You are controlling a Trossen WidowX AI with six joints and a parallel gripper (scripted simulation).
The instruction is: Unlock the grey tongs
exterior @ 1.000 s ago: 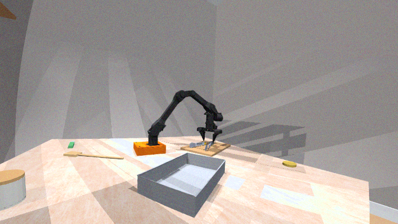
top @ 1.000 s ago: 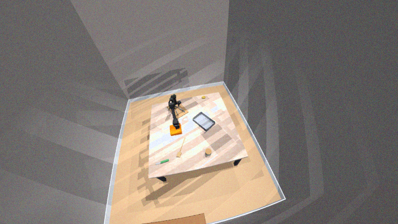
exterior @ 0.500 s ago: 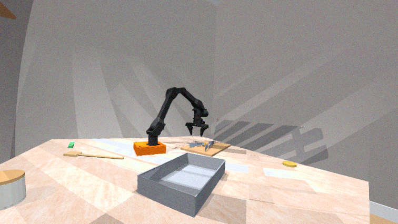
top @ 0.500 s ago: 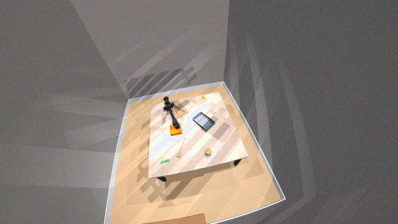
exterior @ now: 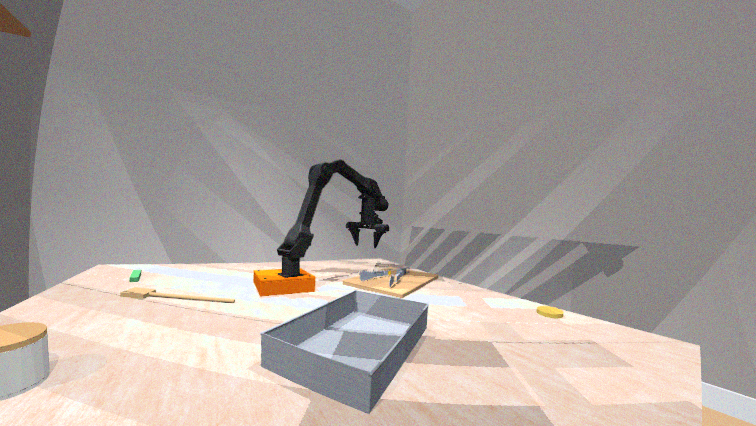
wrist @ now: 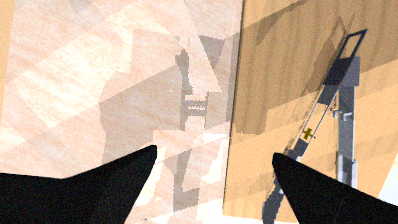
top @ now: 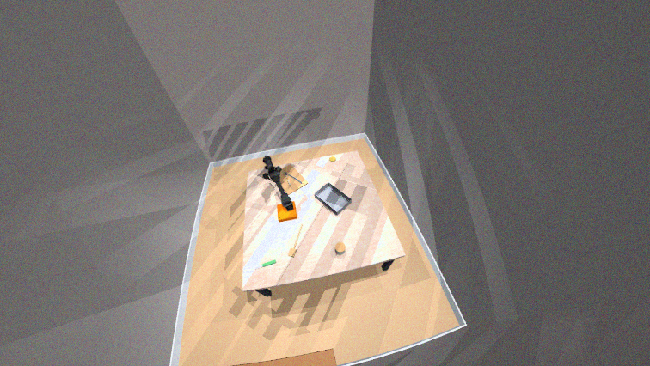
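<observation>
The grey tongs (top: pixel 294 177) (exterior: pixel 371 275) (wrist: pixel 346 125) lie on the wooden board (top: pixel 297 184) (exterior: pixel 410 288) (wrist: pixel 267 75) with their two arms spread apart in a V from the hinge block. A small yellow part shows on one arm. My gripper (exterior: pixel 366 246) (wrist: pixel 213 153) is open and empty, pointing down. It hangs well above the table, clear of the tongs, and in the wrist view its right finger hides part of one tong arm. The roasting tin (top: pixel 339 212) (exterior: pixel 317 365) stands apart from the board, with nothing in it.
The orange arm base (top: pixel 286 215) (exterior: pixel 285 287) stands near the board. A wooden spatula (top: pixel 296 237) (exterior: pixel 190 297), a green object (top: pixel 269 263) (exterior: pixel 135 275), a wooden-lidded jar (top: pixel 340 247) (exterior: pixel 23 359) and a yellow disc (top: pixel 332 159) (exterior: pixel 550 312) are on the table.
</observation>
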